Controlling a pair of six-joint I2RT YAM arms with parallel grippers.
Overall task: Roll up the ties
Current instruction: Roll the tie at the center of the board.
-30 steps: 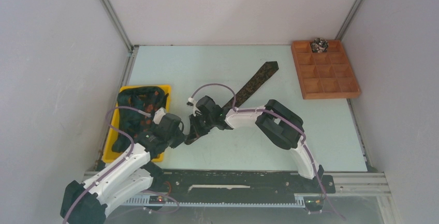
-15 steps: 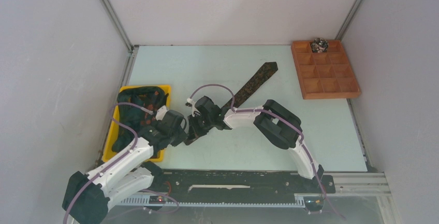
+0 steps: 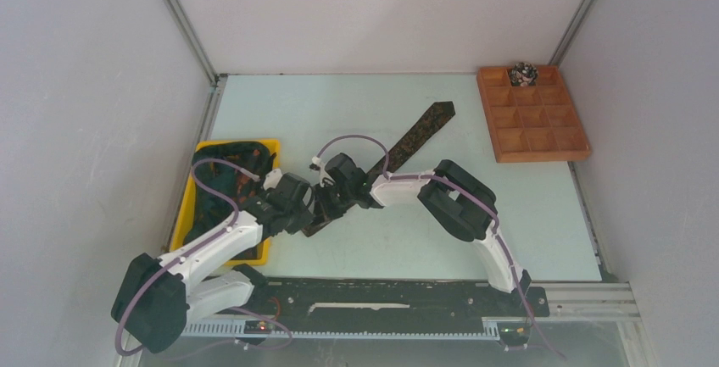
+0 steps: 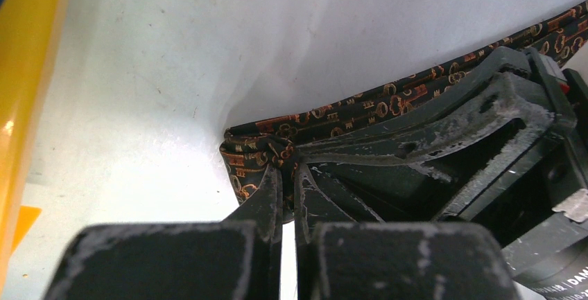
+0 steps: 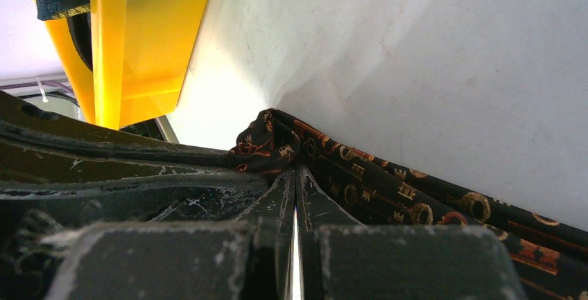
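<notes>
One dark tie [image 3: 415, 136] with an orange pattern lies slanted across the table, its wide end toward the back right. Its near end is bunched where both grippers meet. My left gripper [image 3: 311, 214] is shut on that bunched end [image 4: 251, 159], with fabric pinched between its tips [image 4: 288, 168]. My right gripper [image 3: 326, 207] comes from the other side and is shut on the same fold [image 5: 296, 170]; the tie [image 5: 388, 190] runs off to the right. Each wrist view shows the other gripper pressed close. More ties [image 3: 222, 168] lie heaped in the yellow tray. A rolled tie [image 3: 523, 73] sits in the wooden box.
The yellow tray [image 3: 183, 247] stands at the left edge of the table, just left of the grippers; its wall [image 5: 139, 50] shows in the right wrist view. A wooden box of compartments [image 3: 534, 125] stands at the back right. Grey walls close in the table.
My left arm has shifted only slightly and its gripper is still against the right gripper at the tie's near end. The right arm and the tie have hardly moved.
</notes>
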